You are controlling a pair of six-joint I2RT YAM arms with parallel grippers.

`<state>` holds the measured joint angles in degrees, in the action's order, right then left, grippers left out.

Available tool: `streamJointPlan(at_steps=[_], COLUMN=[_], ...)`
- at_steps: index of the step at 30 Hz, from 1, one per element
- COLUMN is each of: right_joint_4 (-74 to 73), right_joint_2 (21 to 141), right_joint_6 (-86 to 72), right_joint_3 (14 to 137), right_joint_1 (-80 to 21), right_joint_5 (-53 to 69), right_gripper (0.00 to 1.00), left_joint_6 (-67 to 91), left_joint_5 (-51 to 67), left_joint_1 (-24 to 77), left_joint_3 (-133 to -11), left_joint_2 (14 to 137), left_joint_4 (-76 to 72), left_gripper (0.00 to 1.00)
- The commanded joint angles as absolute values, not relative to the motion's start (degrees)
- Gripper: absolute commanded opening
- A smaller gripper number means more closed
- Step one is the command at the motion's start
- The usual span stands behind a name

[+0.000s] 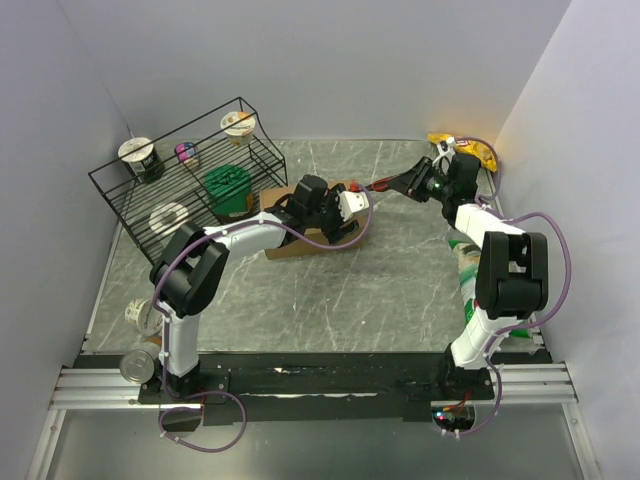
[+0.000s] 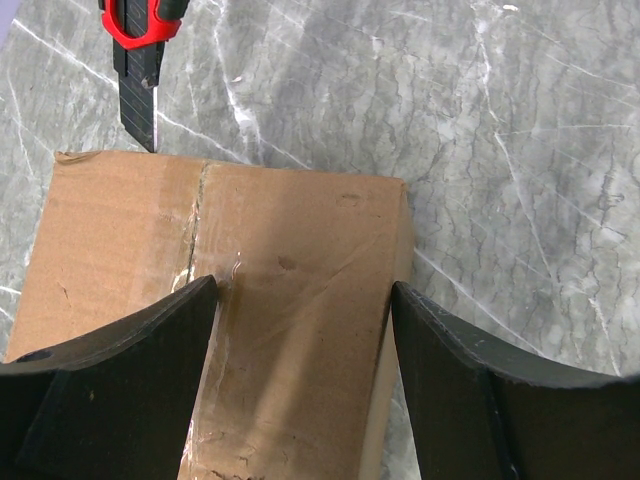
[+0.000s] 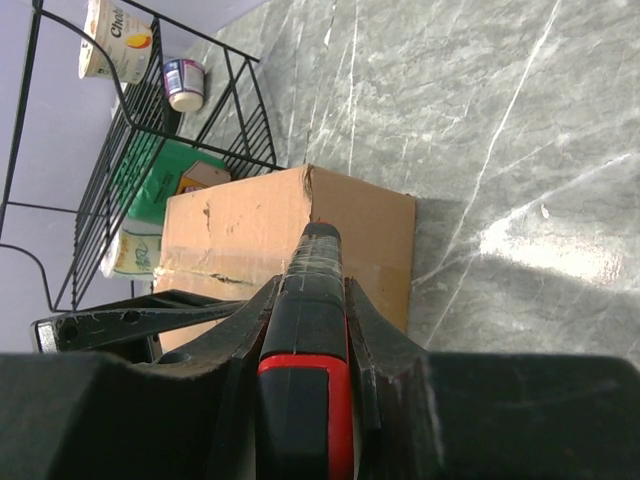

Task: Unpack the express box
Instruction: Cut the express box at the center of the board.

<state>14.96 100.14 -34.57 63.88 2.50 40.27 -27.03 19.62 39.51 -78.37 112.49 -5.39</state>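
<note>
While the express box [image 2: 120, 220] is lying sealed, the right gripper [image 3: 312, 290] is clamping a cutter [image 3: 318, 255] by its right end, the left gripper [image 2: 305, 300] gaping over it.

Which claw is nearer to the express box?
Left. The left claw is directly over the express box, fingers spread; the right claw is off its edge, holding a knife.

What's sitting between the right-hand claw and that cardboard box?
A red-and-black utility knife, clamped in the right gripper, spans that stretch. In the left wrist view its blade tip ends by the express box edge, near the seam.
</note>
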Motion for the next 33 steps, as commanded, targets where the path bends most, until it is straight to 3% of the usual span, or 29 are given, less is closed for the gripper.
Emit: streamJointPlan(at_steps=[1, 18, 33], right_joint_4=[18.37, 5.11, -10.54], right_joint_2=[100.11, 91.24, 80.69], right_joint_6=[-36.38, -37.71, -28.31], right_joint_3=[66.01, 57.66, 49.57], right_joint_1=[1.93, 2.02, 2.11], right_joint_5=[43.24, 48.34, 50.1], right_gripper=[0.0, 0.0, 0.0], left_joint_6=[-25.58, -21.71, -19.07], left_joint_5=[18.63, 14.24, 10.9], left_joint_1=[38.41, 38.32, 38.41], left_joint_3=[-78.75, -81.82, -84.11], left_joint_2=[113.55, 117.59, 119.7], left_joint_4=[-5.36, -5.45, -6.24], left_gripper=[0.74, 0.68, 0.66])
